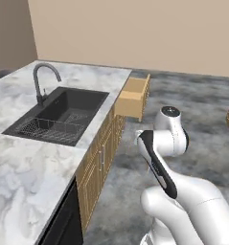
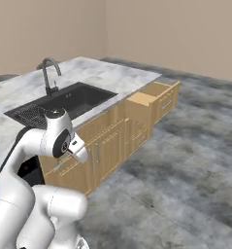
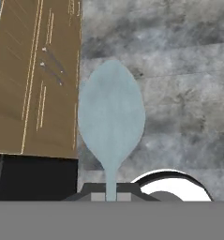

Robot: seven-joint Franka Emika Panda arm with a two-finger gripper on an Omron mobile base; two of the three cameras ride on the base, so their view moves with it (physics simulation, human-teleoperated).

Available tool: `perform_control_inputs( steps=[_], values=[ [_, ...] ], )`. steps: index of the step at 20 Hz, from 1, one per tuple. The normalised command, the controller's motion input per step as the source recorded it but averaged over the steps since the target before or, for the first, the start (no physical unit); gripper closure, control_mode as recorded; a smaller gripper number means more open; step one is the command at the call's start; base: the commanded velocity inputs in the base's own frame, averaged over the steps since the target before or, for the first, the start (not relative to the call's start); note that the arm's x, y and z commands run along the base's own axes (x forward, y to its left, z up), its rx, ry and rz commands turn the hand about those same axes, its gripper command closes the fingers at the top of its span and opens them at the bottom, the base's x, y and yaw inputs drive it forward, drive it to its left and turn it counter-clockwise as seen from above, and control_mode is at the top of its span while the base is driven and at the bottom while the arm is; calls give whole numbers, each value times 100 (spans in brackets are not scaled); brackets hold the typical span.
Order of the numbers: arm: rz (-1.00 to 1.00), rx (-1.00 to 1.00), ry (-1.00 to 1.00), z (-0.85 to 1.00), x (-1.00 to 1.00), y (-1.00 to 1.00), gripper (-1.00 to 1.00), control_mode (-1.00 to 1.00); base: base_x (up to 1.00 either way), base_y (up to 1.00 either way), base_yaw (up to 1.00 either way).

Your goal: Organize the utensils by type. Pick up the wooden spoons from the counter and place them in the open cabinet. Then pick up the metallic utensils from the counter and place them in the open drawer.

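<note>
One bluish metal spoon (image 3: 111, 117) is pinched by its thin handle in the gripper (image 3: 111, 196), above the grey floor (image 3: 179, 70) beside the wooden cabinet fronts (image 3: 33, 79). The open drawer (image 1: 132, 98) sticks out near the counter (image 1: 20, 167) corner.

White glossy arm (image 1: 183, 201), rounded segments, dark joint bands

Left base view: behind my left, facing forward-down over surface (image 1: 20, 162), sink (image 1: 58, 115), drawer (image 1: 131, 98). Right base view: behind my right, same sink, drawer, farther off. Hand view: along my claw (image 3: 111, 197), close, down at floor (image 3: 179, 70), cabinet fronts (image 3: 33, 75).
</note>
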Motion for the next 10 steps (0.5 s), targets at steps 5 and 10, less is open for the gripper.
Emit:
perform_control_inputs(
  steps=[5,10],
  values=[
    [0,0,0,0,0,0,100,100,72,9,-27],
    [0,0,0,0,0,0,100,100,71,1,0]
  ],
)
